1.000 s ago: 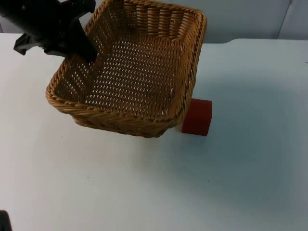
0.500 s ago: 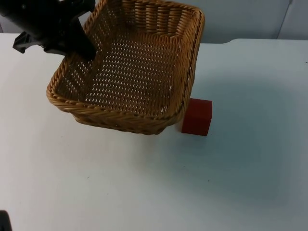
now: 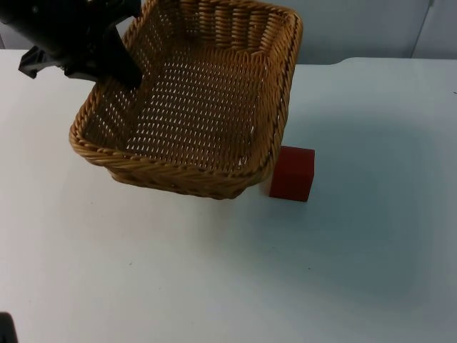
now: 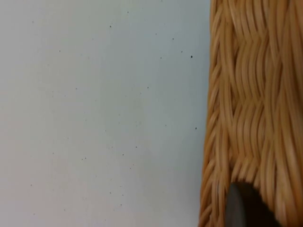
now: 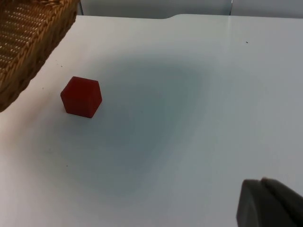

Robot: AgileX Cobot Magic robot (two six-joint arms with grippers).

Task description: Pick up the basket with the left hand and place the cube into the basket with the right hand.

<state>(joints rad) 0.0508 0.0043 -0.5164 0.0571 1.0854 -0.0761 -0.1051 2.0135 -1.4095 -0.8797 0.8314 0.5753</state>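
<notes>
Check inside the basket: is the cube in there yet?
No. The basket, held up at its rim by the left claw, shows bare weave inside. The red cube sits on the table beside it, its near edge hidden behind the basket's corner.

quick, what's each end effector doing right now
Left end effector: shut on the basket, gripping its left wall.
Right end effector: above the table, away from the red cube; shut on nothing.

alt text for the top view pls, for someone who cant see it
The left gripper holds a woven wicker basket by its left wall, lifted and tilted over a white table. A red cube sits on the table beside the basket's right corner.
</notes>
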